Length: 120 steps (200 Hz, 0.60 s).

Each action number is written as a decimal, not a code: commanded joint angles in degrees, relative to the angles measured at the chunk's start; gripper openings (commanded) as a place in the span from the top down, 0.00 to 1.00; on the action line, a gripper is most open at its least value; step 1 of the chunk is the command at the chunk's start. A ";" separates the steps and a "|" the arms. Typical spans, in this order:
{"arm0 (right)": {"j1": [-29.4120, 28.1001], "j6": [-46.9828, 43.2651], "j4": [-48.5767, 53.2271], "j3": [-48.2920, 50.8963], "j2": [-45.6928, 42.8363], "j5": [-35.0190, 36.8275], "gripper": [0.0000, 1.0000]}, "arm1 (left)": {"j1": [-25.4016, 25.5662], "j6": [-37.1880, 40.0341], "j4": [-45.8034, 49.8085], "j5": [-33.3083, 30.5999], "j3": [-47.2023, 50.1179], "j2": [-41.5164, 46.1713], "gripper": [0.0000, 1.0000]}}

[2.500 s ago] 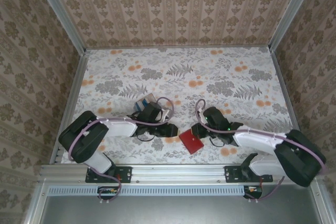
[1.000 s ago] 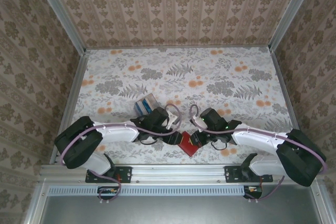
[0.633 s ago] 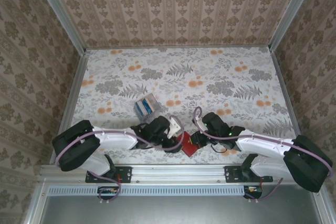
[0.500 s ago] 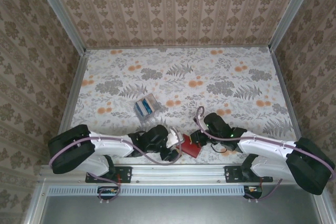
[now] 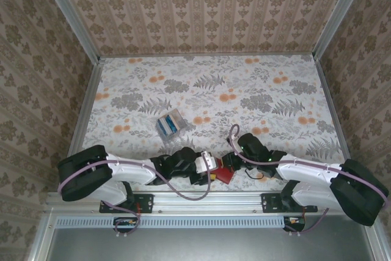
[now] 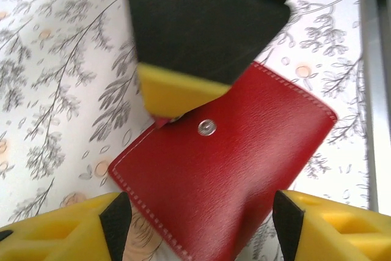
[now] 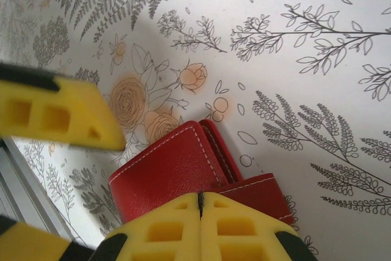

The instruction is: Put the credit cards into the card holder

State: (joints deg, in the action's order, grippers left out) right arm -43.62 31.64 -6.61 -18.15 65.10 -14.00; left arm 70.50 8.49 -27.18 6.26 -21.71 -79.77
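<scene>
Red stitched leather card holder [image 6: 232, 169] lies closed, snap up, at the floral counter's [image 5: 256, 84] near edge. Left hand [image 6: 195, 236] is wide, fingers straddling it. Right hand [image 7: 200, 212] is pinched closed, tips touching its edge by the snap. The stack of blue and white plastic credit cards [image 5: 169, 123] sits farther back, well apart.

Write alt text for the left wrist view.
A folded red card holder lies on the floral table, snap stud facing up. The left hand is open, straddling it; the shut right hand sits at its far edge.
</scene>
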 commanded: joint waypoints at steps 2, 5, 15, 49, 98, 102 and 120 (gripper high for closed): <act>2.34 2.77 -3.44 -1.68 3.98 0.07 1.00 | 0.39 5.68 -2.72 0.97 -0.92 -0.31 0.32; 2.55 2.93 -3.84 -2.17 4.76 0.06 1.00 | 0.28 5.80 -3.18 0.93 -0.80 -0.23 0.32; 3.13 3.28 -4.77 -4.23 7.07 0.09 1.00 | -0.36 5.91 -4.85 0.95 0.09 0.25 0.31; 6.08 3.54 -9.91 -11.38 16.54 -2.17 1.00 | -3.46 5.02 -5.36 3.59 1.15 2.42 0.30; 12.10 2.88 -11.84 -18.72 24.85 -5.65 1.00 | -4.91 6.22 -8.53 3.29 1.94 1.08 0.29; 12.63 3.06 -11.92 -19.09 25.19 -5.63 1.00 | -5.05 5.95 -9.18 3.21 2.09 1.04 0.29; 15.30 3.73 -12.28 -20.37 26.99 -5.63 1.00 | -5.46 5.49 -10.02 3.14 1.84 0.64 0.29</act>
State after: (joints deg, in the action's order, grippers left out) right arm -31.20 34.61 -16.78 -36.21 90.02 -18.22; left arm 65.80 13.34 -33.65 8.58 -20.45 -78.65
